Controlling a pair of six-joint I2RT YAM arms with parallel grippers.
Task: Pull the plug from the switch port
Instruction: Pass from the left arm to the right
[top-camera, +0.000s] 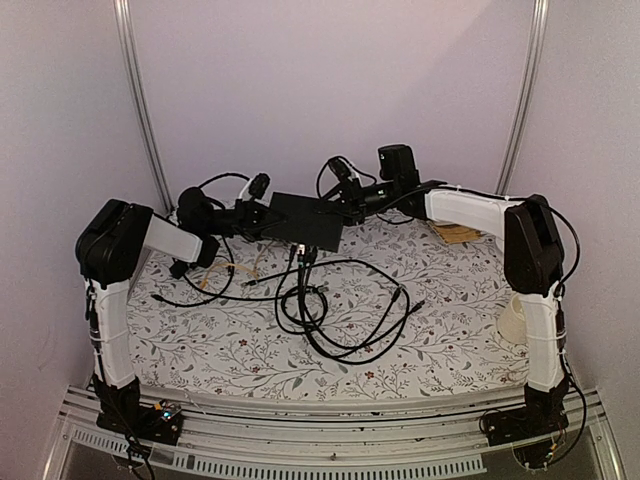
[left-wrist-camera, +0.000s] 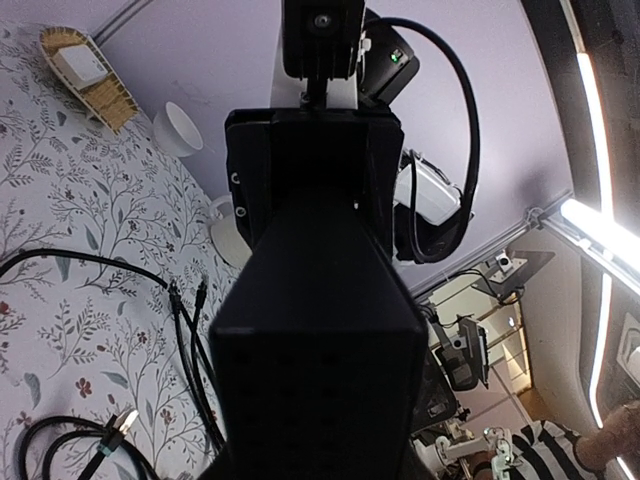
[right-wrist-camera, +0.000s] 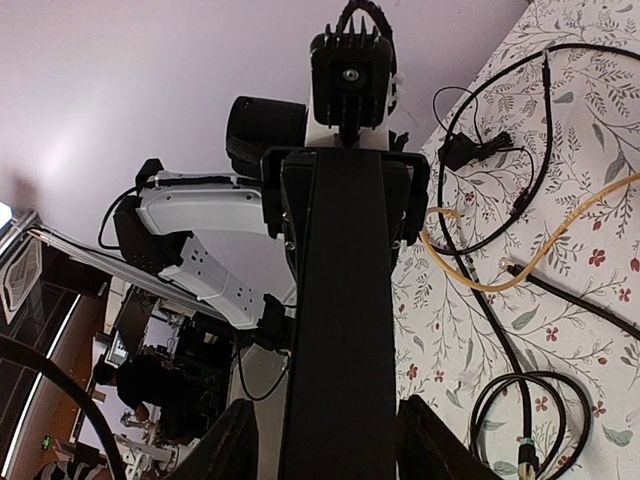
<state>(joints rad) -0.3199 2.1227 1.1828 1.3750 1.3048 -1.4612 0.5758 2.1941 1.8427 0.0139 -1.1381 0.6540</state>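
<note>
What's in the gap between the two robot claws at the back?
The flat black switch spans from the left gripper to the right gripper, with cables hanging from its near edge. The top view shows it plainly.

The switch (top-camera: 303, 220) sits between my left gripper (top-camera: 265, 215) and right gripper (top-camera: 352, 205), toward the table's (top-camera: 440, 340) rear; loose cables (top-camera: 340, 300) lie before it, and a cup (top-camera: 513, 320) stands far right.

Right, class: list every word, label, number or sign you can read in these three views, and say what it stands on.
No text can be read in any view.
The black switch shows no legible marking.
The small white box in the wicker tray shows a blank face.
Anything on the cables is too small to tell.
</note>
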